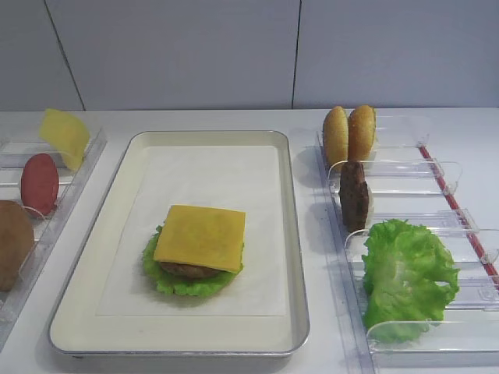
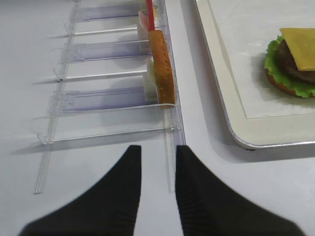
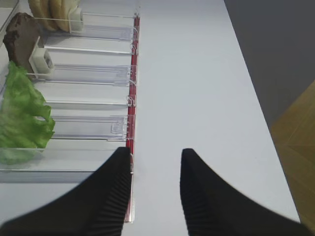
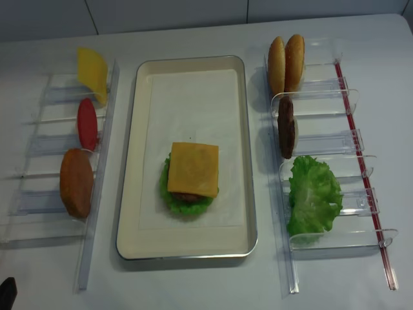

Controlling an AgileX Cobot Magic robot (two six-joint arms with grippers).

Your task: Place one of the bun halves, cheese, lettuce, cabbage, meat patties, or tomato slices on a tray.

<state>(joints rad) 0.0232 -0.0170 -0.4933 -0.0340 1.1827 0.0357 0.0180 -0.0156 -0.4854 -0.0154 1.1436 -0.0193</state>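
Observation:
The cream tray (image 1: 296, 234) holds a stack: lettuce (image 1: 183, 282), a meat patty (image 2: 295, 64) and the orange cheese (image 1: 200, 236) on top. In the right bins stand two bun halves (image 1: 349, 132), a meat patty (image 1: 353, 195) and lettuce (image 1: 405, 276). The left bins hold a tomato slice (image 1: 39, 184) and a breaded meat patty. My left gripper (image 2: 157, 150) hangs open over the table at the near end of the left bins, left of the tray's corner. My right gripper (image 3: 156, 152) is open, empty, beside the right bins' red strip. Cabbage is out of view.
A paler yellow slice (image 1: 66, 136) leans in the far left bin. Clear plastic bin racks (image 4: 322, 148) flank the tray on both sides. The table's right edge (image 3: 261, 113) drops to a wooden floor. A grey wall stands behind the table.

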